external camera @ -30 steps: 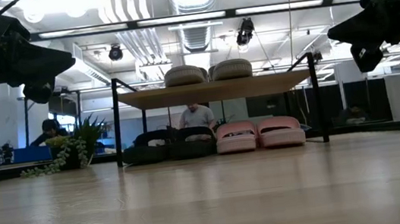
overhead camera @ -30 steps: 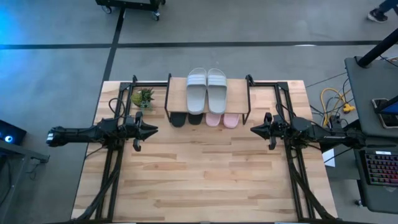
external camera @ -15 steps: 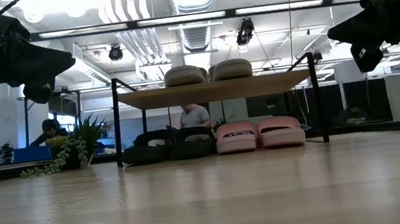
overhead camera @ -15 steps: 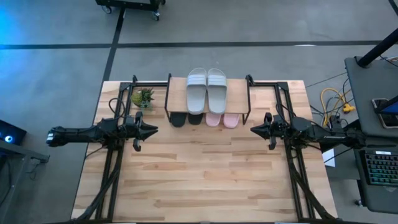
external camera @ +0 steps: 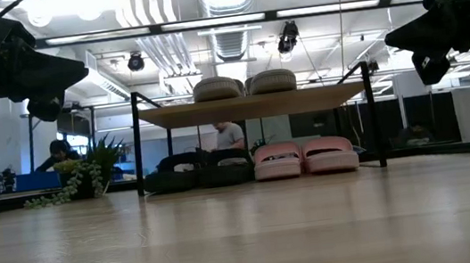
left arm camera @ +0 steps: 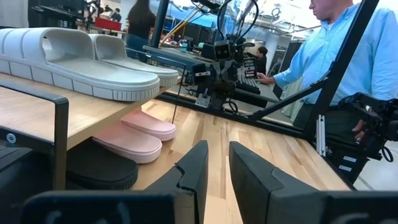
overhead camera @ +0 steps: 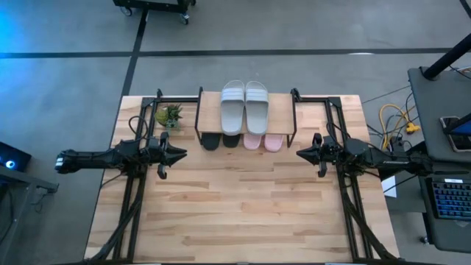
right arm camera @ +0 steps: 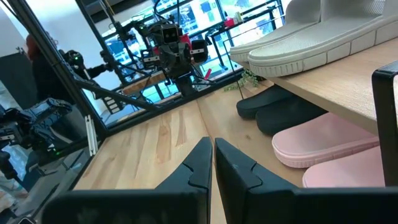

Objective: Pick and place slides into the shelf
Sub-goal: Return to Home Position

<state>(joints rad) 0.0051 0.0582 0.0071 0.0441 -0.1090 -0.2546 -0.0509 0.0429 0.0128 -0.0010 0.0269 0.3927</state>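
The shelf [overhead camera: 210, 110] stands at the table's far middle. Two light grey slides [overhead camera: 245, 107] lie side by side, soles down, on its board top [external camera: 250, 106]. Beneath the board, on the table, sit the black pair [overhead camera: 221, 140] [external camera: 197, 169] and the pale pink pair [overhead camera: 263, 142] [external camera: 305, 156], heels sticking out toward the near edge. My left gripper [overhead camera: 182, 153] [left arm camera: 217, 146] hovers left of the shelf, its fingers a narrow gap apart, holding nothing. My right gripper [overhead camera: 298, 154] [right arm camera: 211, 142] hovers right of the shelf, shut and empty. Both point inward at each other.
A small potted plant [overhead camera: 169, 115] stands left of the shelf at the far edge. Bare wooden tabletop [overhead camera: 243, 206] stretches from the shelf to the near edge. Black arm frames run along both table sides. People show in the room beyond, one in a light blue shirt [left arm camera: 348, 50].
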